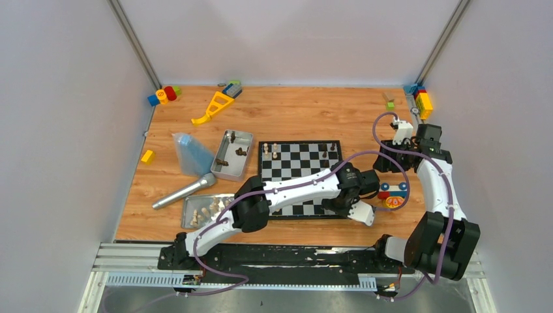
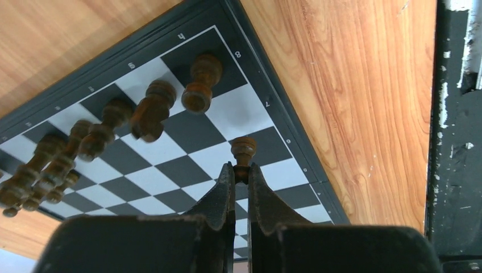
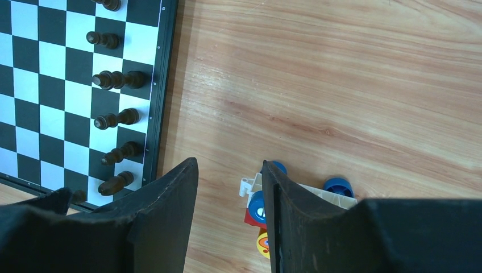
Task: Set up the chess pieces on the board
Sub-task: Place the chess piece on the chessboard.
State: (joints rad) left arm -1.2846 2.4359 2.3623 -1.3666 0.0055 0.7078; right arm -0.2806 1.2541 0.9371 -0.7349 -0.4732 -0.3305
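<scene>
Plain white walls (image 1: 287,39) are enclosing a wood-grain table (image 1: 313,107) on three sides, metal posts (image 1: 134,40) are slanting up at its far corners, a black rail (image 1: 293,255) is running along the near edge, and soft light is falling evenly.

My top camera sits high behind the near edge of the table (image 1: 313,111), looking down on all of it and the board (image 1: 300,163) from afar. The left wrist camera rides low and close, looking along the left tool (image 2: 241,168) past a pawn (image 2: 243,149) across the board's corner. The right wrist camera looks straight down from higher, past the right tool (image 3: 228,166), and both wrist views catch the dark row (image 3: 116,119) on the board's right edge.
</scene>
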